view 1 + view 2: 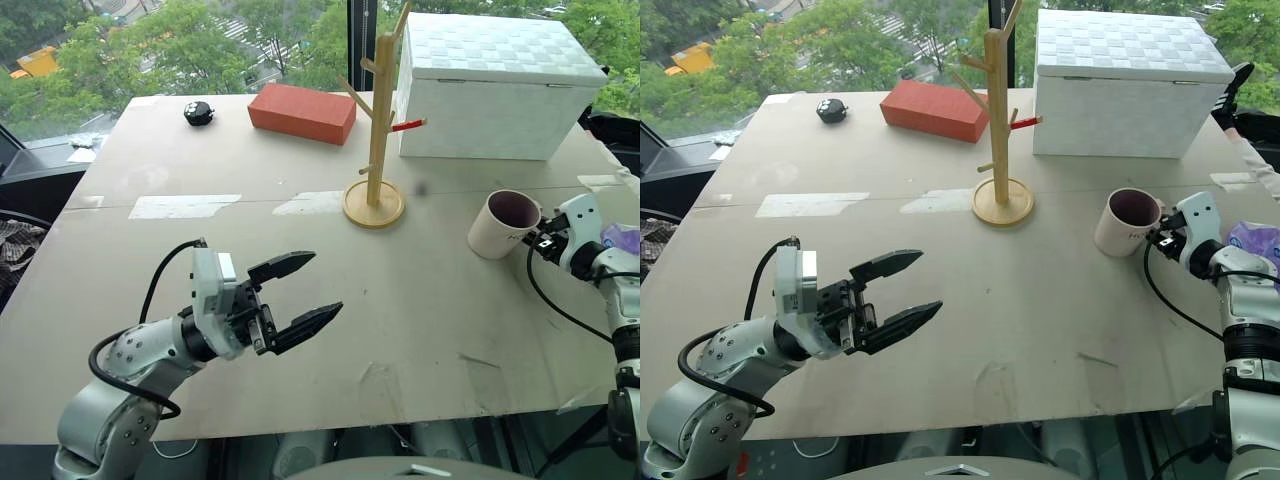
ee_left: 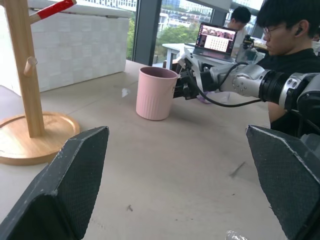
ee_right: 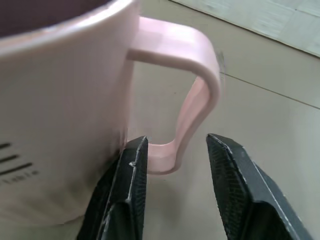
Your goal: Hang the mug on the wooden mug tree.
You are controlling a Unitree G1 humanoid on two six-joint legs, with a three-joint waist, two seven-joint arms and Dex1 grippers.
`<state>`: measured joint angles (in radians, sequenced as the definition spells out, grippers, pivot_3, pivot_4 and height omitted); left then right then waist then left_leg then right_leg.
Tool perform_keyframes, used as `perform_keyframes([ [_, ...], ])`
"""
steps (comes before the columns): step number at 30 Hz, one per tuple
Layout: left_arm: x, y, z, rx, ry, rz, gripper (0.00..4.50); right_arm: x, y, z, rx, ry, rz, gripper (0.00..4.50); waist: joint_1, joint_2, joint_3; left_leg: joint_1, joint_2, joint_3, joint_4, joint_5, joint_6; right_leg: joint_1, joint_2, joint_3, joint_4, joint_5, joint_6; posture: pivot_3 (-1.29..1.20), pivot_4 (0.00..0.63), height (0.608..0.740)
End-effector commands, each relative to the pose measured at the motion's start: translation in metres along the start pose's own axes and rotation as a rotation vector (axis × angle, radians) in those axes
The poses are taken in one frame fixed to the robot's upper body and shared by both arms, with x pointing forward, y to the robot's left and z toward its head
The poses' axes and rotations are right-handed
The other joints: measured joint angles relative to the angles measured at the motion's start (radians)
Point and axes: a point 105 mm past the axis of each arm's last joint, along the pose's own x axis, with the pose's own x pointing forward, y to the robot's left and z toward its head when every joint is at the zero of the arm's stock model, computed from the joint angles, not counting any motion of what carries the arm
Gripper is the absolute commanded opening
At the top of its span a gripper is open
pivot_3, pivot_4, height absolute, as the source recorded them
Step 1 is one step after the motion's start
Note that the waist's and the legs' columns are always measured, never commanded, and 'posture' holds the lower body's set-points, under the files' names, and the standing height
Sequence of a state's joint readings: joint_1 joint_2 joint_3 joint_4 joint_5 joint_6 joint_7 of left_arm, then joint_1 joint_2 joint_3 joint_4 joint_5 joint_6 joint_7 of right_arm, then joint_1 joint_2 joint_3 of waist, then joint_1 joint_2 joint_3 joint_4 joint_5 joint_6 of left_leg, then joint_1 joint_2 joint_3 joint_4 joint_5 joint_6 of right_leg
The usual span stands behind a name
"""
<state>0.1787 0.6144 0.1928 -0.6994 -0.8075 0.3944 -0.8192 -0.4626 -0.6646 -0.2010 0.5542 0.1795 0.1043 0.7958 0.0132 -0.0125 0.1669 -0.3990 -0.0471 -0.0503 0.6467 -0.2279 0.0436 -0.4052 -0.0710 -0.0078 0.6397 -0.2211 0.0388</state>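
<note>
Right gripper [image 3: 172, 187] astride mug [image 3: 60, 100] handle

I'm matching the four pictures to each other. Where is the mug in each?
Left eye: mug at right, on the table.
Right eye: mug at right.
Left wrist: upper middle.
Right wrist: fills the left, handle between the fingers.
Shared landmark: wooden mug tree, beside it.

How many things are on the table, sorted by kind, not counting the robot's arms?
Mugs: 1, the mug
Mug trees: 1, the wooden mug tree
Red blocks: 1, the red block
White boxes: 1, the white box
Small black objects: 1, the small black object
Purple bags: 1, the purple bag at the table's right edge
Total: 6
</note>
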Motion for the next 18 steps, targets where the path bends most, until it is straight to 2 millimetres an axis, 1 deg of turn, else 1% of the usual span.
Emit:
perform_keyframes([
  [1, 0.002, -0.01, 0.006, 0.043, -0.031, -0.02, 4.5, -0.004, 0.008, 0.015, -0.044, -0.041, 0.033, 1.67, 0.0, 0.0, 0.0, 0.0, 0.0, 0.0, 0.0, 0.0, 0.0, 0.0, 0.0, 0.0, 0.0, 0.0, 0.0, 0.0, 0.15, 0.74],
  [4, -0.002, -0.008, 0.008, 0.048, -0.032, -0.022, 4.5, 0.0, 0.013, 0.016, -0.041, -0.045, 0.032, 1.67, -0.001, 0.0, 0.0, 0.0, 0.0, 0.0, 0.0, 0.0, 0.0, 0.0, 0.0, 0.0, 0.0, 0.0, 0.0, 0.0, 0.15, 0.74],
  [13, -0.005, -0.005, 0.01, 0.06, -0.03, -0.031, 4.5, 0.015, 0.016, 0.015, -0.026, -0.052, 0.025, 1.67, -0.001, 0.0, 0.0, 0.0, 0.0, 0.0, 0.0, 0.0, 0.0, -0.001, 0.0, 0.0, 0.0, 0.0, 0.0, 0.0, 0.15, 0.74],
  [16, -0.007, -0.004, 0.01, 0.063, -0.027, -0.028, 4.5, 0.021, 0.017, 0.014, -0.018, -0.057, 0.025, 0.92, -0.002, 0.0, 0.0, 0.0, 0.0, 0.0, -0.001, 0.0, 0.0, -0.001, 0.0, 0.0, 0.0, 0.0, 0.0, 0.0, 0.15, 0.74],
  [17, -0.007, -0.004, 0.01, 0.064, -0.025, -0.026, 4.5, 0.023, 0.017, 0.016, -0.018, -0.064, 0.022, 0.41, -0.001, 0.0, 0.0, 0.0, 0.0, 0.0, -0.001, 0.0, 0.0, -0.001, 0.0, 0.0, 0.0, 0.0, 0.0, 0.0, 0.15, 0.74],
  [18, -0.008, -0.004, 0.009, 0.065, -0.025, -0.024, 4.5, 0.024, 0.017, 0.017, -0.017, -0.07, 0.02, 0.29, -0.001, 0.0, 0.0, 0.0, 0.0, 0.0, -0.001, 0.0, 0.0, -0.001, 0.0, 0.0, 0.0, 0.0, 0.0, 0.0, 0.15, 0.74],
])
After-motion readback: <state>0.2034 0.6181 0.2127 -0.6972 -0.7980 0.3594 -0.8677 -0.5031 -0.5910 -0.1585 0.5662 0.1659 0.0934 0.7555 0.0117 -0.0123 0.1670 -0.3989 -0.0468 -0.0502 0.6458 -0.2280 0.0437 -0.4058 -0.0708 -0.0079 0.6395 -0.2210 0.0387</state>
